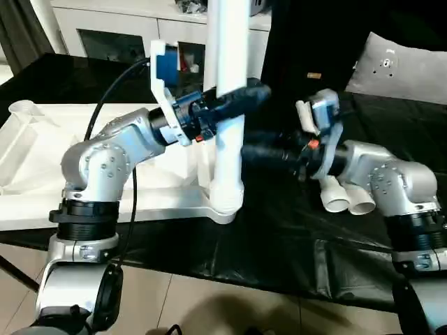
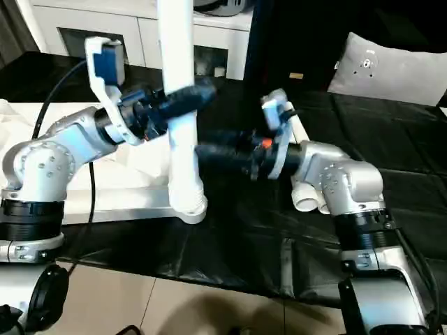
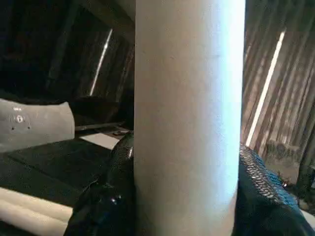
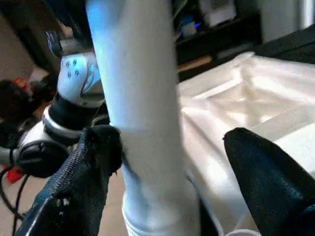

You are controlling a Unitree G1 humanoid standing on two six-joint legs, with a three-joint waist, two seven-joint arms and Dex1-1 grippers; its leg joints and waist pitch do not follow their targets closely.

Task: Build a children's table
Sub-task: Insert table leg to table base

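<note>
The left gripper (image 1: 234, 98) is clamped on the upright leg (image 1: 229, 84), its fingers (image 3: 110, 196) wrapped round the shaft from the left. The right gripper (image 2: 209, 157) reaches in lower from the right, fingers (image 4: 266, 182) apart around the leg — not yet gripping. The leg's long axis stands vertical, seated in the near right corner socket (image 1: 227, 202) of the upside-down tabletop (image 1: 42, 150). Two spare legs (image 1: 342, 199) lie beside the right arm.

The upright leg (image 1: 229, 105) and the tabletop (image 1: 42, 157) are smooth white plastic with a soft, satiny sheen. A glossy, wrinkled black plastic sheet (image 1: 293, 230) covers the bench, and the forearms (image 1: 105, 164) are brushed silver metal. The fingers (image 4: 74, 187) of the right gripper (image 4: 167, 182) look matt black with a fine woven, grainy texture.
</note>
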